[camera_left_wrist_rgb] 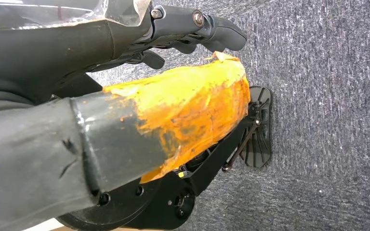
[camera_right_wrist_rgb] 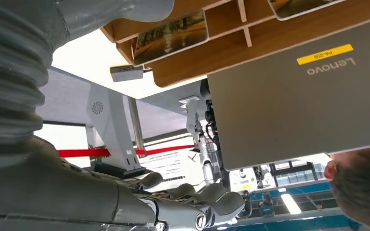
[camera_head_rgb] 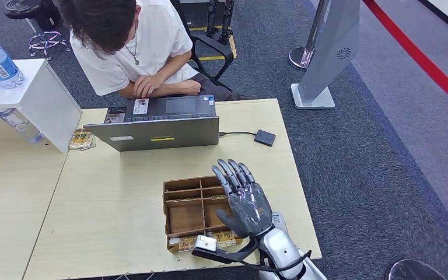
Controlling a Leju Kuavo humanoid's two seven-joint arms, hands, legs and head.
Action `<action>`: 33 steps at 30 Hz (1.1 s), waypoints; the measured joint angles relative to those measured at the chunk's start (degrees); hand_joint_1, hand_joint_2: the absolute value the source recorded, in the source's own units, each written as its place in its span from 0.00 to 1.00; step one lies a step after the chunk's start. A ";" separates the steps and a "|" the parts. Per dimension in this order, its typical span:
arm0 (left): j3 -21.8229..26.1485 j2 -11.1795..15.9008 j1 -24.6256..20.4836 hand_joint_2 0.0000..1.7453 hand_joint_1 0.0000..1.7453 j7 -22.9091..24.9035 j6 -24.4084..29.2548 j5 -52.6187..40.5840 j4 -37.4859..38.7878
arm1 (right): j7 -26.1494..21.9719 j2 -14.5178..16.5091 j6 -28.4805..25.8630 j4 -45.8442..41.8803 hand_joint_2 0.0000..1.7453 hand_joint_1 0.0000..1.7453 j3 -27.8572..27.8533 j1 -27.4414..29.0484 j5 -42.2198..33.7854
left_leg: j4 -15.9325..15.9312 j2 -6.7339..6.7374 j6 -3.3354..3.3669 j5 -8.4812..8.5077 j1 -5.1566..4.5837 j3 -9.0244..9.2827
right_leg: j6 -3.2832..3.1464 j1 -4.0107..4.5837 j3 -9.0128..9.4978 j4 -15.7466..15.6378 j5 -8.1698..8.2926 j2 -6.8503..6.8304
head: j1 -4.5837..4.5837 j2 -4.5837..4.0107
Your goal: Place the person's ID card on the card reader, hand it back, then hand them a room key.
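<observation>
Right hand (camera_head_rgb: 246, 198), fingers spread and holding nothing, is hovering over the tray (camera_head_rgb: 182, 209); I am seeing the card reader (camera_head_rgb: 265, 137) ahead, beyond its fingertips.

Grey carpet (camera_head_rgb: 373, 175), pale wooden table (camera_head_rgb: 111, 204)

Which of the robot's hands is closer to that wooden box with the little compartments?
The right. The right robot hand hovers open over the wooden box on the table. The left robot hand hangs low beside the robot's body, over the carpet.

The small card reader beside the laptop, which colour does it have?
The card reader is black, shown best in the head view.
</observation>
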 joint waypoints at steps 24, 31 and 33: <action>0.00 -0.02 0.00 0.00 0.00 0.29 0.36 0.97 0.00 | 1.45 -0.42 -0.01 2.90 1.00 0.19 0.00 -0.72 1.89 | 0.00 0.00 0.00 0.00 0.00 0.00 | 0.00 0.00 0.00 0.00 0.00 0.00 | 0.00 0.00; 0.00 -0.02 0.00 0.00 0.00 0.27 0.37 1.00 0.00 | 1.50 -0.42 -0.01 3.13 1.00 0.19 0.00 -0.77 2.02 | 0.00 0.00 0.00 0.00 0.00 0.00 | 0.00 0.00 0.00 0.00 0.00 0.00 | -0.01 0.00; 0.00 -0.02 0.00 0.00 0.00 0.27 0.37 1.00 0.00 | 1.50 -0.42 -0.01 3.13 1.00 0.19 0.00 -0.77 2.02 | 0.00 0.00 0.00 0.00 0.00 0.00 | 0.00 0.00 0.00 0.00 0.00 0.00 | -0.01 0.00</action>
